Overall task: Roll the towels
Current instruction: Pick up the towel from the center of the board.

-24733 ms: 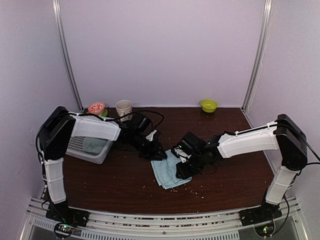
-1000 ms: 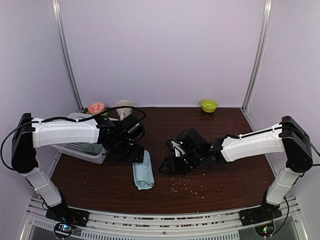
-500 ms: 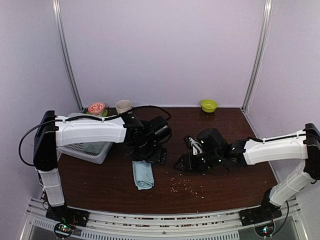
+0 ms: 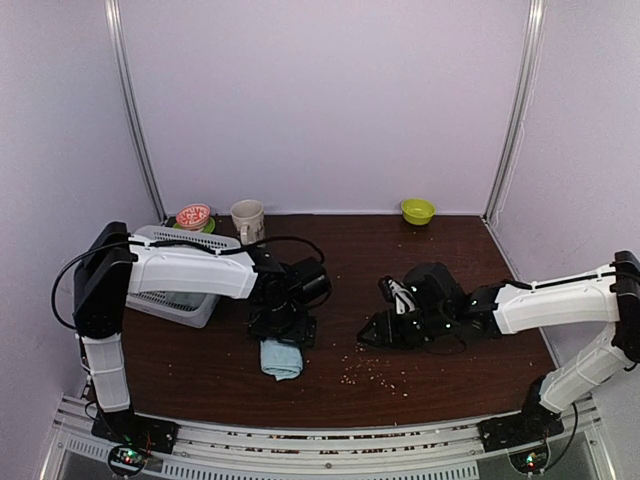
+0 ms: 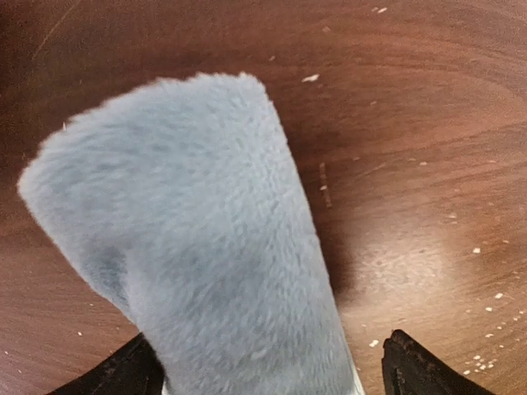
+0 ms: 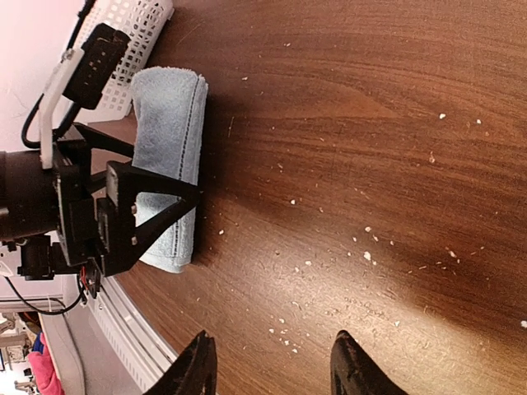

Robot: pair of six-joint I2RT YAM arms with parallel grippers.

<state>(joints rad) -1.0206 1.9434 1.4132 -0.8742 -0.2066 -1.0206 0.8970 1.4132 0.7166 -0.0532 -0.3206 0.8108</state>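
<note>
More hidden since half a second ago, the light blue towel [image 4: 281, 359] lies rolled near the table's [image 4: 450, 255] near edge, left of centre. It sits directly under the left gripper [image 4: 283, 336], whose spread fingers straddle it. Bare wood lies open to its right. The right gripper [image 4: 384, 332] hangs spread and empty.

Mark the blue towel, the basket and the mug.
Towel [image 4: 281, 360]: top view, middle of the visible cloth.
Basket [image 4: 180, 237]: top view, far rim of the white mesh.
Mug [image 4: 246, 222]: top view, side of the body below the rim.
</note>
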